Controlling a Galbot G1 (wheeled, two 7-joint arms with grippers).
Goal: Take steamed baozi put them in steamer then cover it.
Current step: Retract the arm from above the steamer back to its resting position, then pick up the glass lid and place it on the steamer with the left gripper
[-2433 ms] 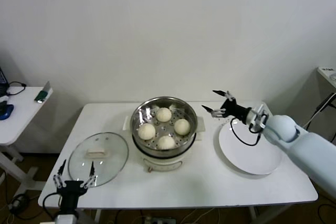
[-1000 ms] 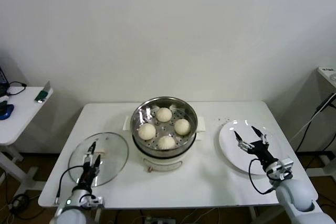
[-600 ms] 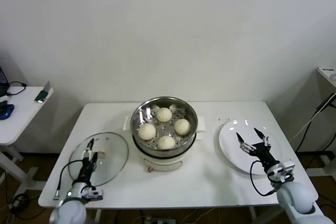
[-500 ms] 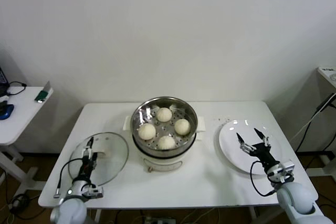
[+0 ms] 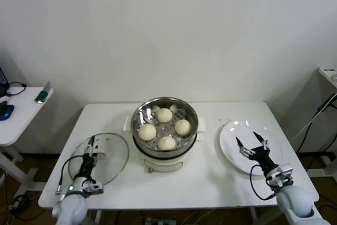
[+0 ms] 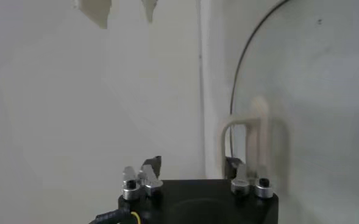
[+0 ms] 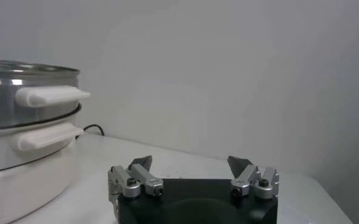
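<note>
The steamer stands at the table's middle on its white cooker base, uncovered. Four baozi lie in it. The cover, a glass lid, lies flat on the table to the steamer's left. My left gripper is open and empty over the lid, just beside its white handle. In the left wrist view the handle sits ahead of one open finger. My right gripper is open and empty above the white plate.
The right wrist view shows the steamer's steel wall and its white side handles off to one side of the right gripper. A small side table with clutter stands at the far left. The wall is close behind the table.
The right arm pulled back from beside the steamer and dropped over the plate, gripper still open. The left gripper moved forward over the lid, nearer its handle.
</note>
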